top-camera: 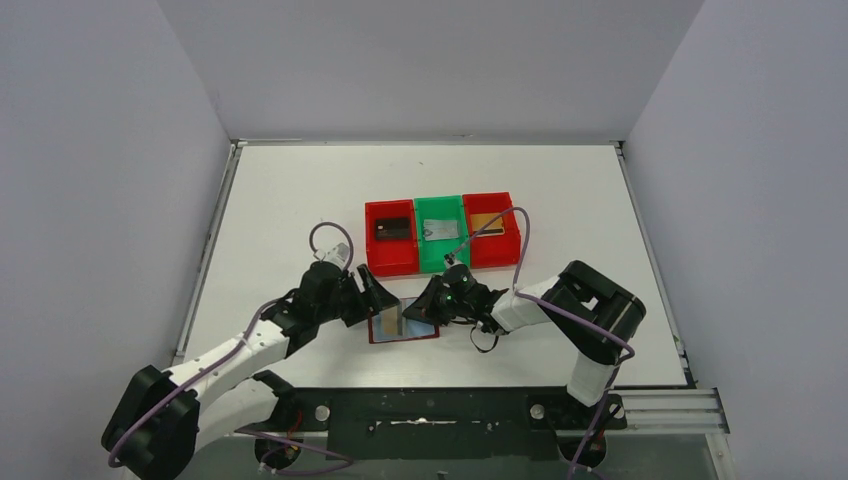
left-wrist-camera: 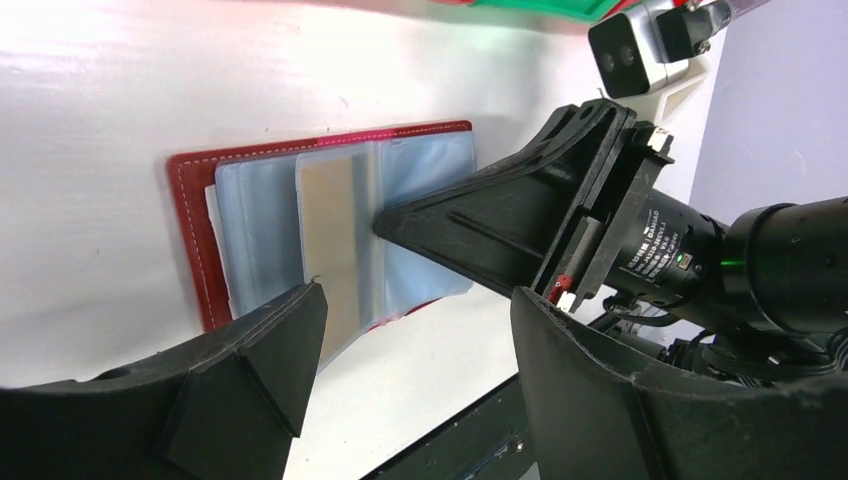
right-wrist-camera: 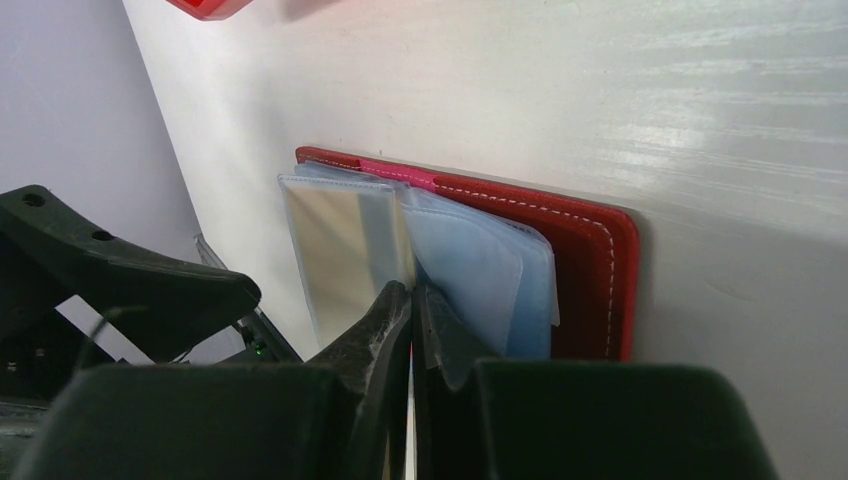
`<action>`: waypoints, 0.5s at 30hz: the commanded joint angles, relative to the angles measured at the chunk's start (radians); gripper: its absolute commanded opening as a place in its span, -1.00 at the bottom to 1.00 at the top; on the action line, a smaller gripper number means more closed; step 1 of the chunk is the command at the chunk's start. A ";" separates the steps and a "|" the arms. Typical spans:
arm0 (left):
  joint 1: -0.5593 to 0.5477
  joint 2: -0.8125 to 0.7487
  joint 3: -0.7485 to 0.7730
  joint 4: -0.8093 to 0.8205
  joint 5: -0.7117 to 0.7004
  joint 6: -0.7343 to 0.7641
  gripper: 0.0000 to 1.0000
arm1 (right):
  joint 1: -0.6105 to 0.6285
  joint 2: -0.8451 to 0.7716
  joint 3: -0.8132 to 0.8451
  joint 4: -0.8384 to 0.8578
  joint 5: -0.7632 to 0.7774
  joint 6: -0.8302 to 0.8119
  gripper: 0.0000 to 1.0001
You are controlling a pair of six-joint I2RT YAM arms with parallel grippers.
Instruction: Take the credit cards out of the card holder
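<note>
As card holder (top-camera: pixel 403 323) lies open, closed right pincer (right-wrist-camera: pixel 410 300) touches sleeves (right-wrist-camera: pixel 480 270)

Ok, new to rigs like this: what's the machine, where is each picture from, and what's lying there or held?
Two robot arms are bolted at the near edge of the table. The wide picture looks down from above and behind them; the other two come from a camera on each wrist, so the dark shapes at the bottom are that arm's own fingers. On it lies an open dark red card holder with pale blue sleeves; a gold card sits in one. Behind it, the left red bin holds a dark card, the green bin a grey card, the right red bin a yellowish card. The left fingers are open and hold nothing. The right fingers are shut, tips touching the sleeves.
</note>
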State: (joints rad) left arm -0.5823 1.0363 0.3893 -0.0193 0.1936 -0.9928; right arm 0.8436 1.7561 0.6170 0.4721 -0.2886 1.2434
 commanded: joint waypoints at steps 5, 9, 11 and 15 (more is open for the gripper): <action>0.004 0.081 0.030 0.043 0.036 0.040 0.34 | -0.015 0.043 -0.042 -0.121 0.053 -0.025 -1.00; -0.003 0.108 0.036 0.067 0.041 0.044 0.33 | -0.017 0.051 -0.041 -0.117 0.046 -0.022 -1.00; -0.003 0.109 0.036 0.080 0.051 0.047 0.31 | -0.017 0.051 -0.040 -0.115 0.043 -0.021 -1.00; -0.002 0.145 0.017 0.182 0.149 0.049 0.18 | -0.016 0.044 -0.045 -0.094 0.038 -0.018 -1.00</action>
State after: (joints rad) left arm -0.5819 1.1526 0.3954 0.0113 0.2386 -0.9657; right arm 0.8371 1.7615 0.6147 0.4828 -0.3042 1.2499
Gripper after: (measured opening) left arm 0.623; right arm 0.022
